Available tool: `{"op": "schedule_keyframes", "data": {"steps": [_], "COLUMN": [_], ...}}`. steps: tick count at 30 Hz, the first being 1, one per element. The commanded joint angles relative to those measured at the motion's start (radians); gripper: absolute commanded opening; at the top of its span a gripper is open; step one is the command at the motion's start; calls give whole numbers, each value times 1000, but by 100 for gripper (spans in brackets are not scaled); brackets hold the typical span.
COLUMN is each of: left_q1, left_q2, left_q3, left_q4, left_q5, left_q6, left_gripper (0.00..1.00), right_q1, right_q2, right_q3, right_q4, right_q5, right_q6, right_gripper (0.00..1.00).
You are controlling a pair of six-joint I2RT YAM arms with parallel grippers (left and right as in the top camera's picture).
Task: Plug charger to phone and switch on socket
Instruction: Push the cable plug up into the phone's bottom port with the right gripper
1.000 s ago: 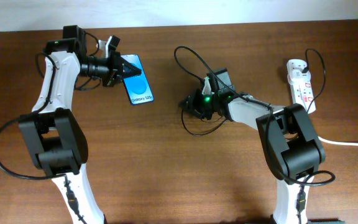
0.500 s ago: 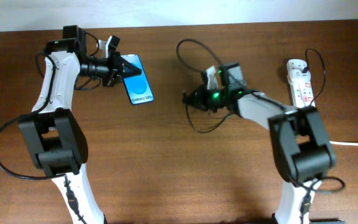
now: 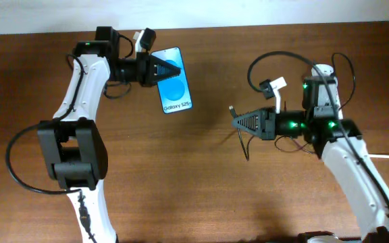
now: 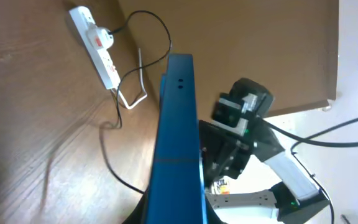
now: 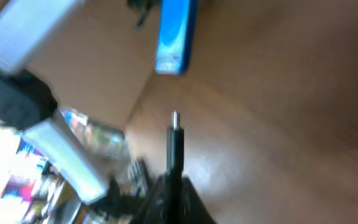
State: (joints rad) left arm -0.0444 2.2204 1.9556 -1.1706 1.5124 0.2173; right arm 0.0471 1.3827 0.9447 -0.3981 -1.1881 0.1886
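Note:
The phone (image 3: pixel 173 88), with a blue oval and "Galaxy S25" on its screen, is held off the table by my left gripper (image 3: pixel 155 68), which is shut on its upper end. In the left wrist view the phone (image 4: pixel 178 137) shows edge-on as a blue slab. My right gripper (image 3: pixel 240 121) is shut on the charger plug (image 3: pixel 232 109), tip pointing left toward the phone with a gap between. In the right wrist view the plug (image 5: pixel 175 140) points at the phone (image 5: pixel 174 34). The black cable (image 3: pixel 275 64) loops back to the white socket (image 3: pixel 324 74), mostly behind the right arm.
A thick white cord (image 3: pixel 383 156) runs off the right edge. In the left wrist view the socket (image 4: pixel 98 46) lies at the far side with the black cable (image 4: pixel 148 37) curling beside it. The table's far edge runs along the top.
My left gripper has lifted the phone and carried it right. My right gripper has moved right and raised the charger plug off the table, dragging the cable with it.

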Motion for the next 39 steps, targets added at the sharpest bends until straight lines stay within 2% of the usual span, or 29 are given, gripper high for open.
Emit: {"op": "schedule_keyframes", "data": {"steps": [1, 4, 8, 12, 14, 21, 39], "left_q1": [-25, -25, -25, -25, -25, -25, -25], "left_q2": [-10, -10, -10, -10, -10, -10, -10], "left_q3": [8, 8, 9, 9, 9, 9, 9], "left_q4": [-1, 52, 195, 394, 419, 431, 437], "left_q5": [61, 61, 61, 61, 61, 59, 61], "left_q6": [-77, -207, -389, -604, -652, -658, -658], "left_gripper": [0, 0, 0, 0, 0, 0, 0], "right_q1": [82, 224, 331, 375, 372, 372, 346], "right_q2": [-13, 13, 59, 101, 134, 167, 167], "right_q3": [-79, -93, -93, -93, -93, -93, -93], "right_q4": [177, 452, 598, 695, 744, 867, 873], "right_q5": [75, 133, 211, 259, 270, 283, 283], "right_q6": [269, 537, 712, 790, 790, 798, 801], "right_gripper": [4, 4, 4, 4, 4, 4, 4]}}
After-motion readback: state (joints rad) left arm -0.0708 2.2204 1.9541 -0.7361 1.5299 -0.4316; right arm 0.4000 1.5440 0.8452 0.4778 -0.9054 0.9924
